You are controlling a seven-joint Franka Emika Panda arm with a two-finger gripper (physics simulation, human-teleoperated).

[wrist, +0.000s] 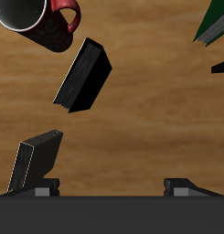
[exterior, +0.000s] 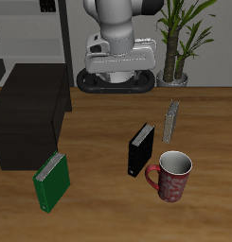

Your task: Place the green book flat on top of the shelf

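Green book (exterior: 51,181) stands upright on table (exterior: 108,123) nr the front edge, just in front of the shelf (exterior: 30,115), not on it. Gripper (wrist: 112,186) hangs up high nr the robot base, holding nothing; fingers (wrist: 184,186) spread wide. Black book (exterior: 141,149) upright mid-table, red mug (exterior: 171,176) beside it (grey book (exterior: 170,121) farther back).

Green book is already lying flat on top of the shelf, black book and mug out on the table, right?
Not quite. The exterior view shows the green book standing on the table beside the shelf, not on top. The black book and mug are on the table.
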